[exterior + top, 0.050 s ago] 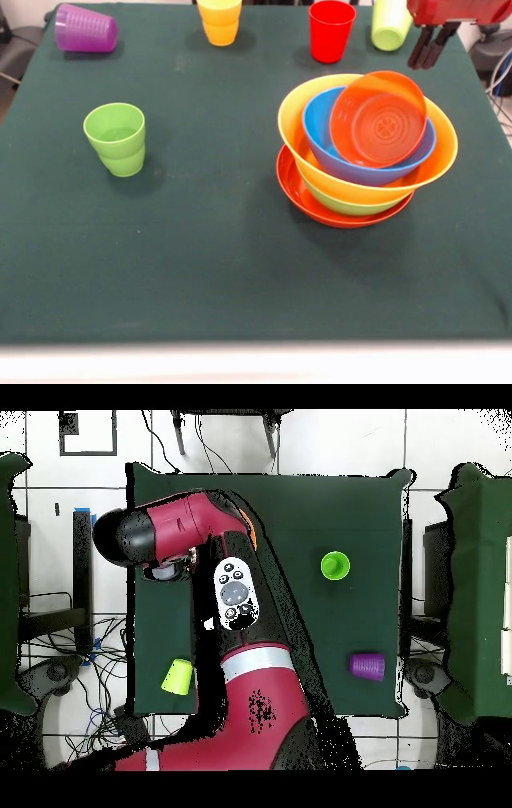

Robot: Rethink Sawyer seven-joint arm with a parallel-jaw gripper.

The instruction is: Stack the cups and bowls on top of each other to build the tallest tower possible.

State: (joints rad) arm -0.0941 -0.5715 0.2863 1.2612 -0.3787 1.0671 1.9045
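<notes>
On the near part of the tabletop we see the nested bowls, the small orange one tilted on top, and a green cup upright well apart. Farther back lie purple, yellow, red and light green cups. The gripper hangs beside the bowls, fingers narrow, holding nothing.

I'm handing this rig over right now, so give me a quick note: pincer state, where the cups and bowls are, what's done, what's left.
Pincer: above the table beside the bowls, holding nothing; shut.
Bowls: red-orange bowl at the bottom, then green bowl, big yellow bowl, blue bowl, with the small orange bowl tilted on edge inside the blue one.
Cups, all loose: green cup upright alone; purple cup on its side; yellow cup, red cup and second light green cup along the far edge.
Done: bowls nested. Left: settle the orange bowl, stack all five cups.
</notes>
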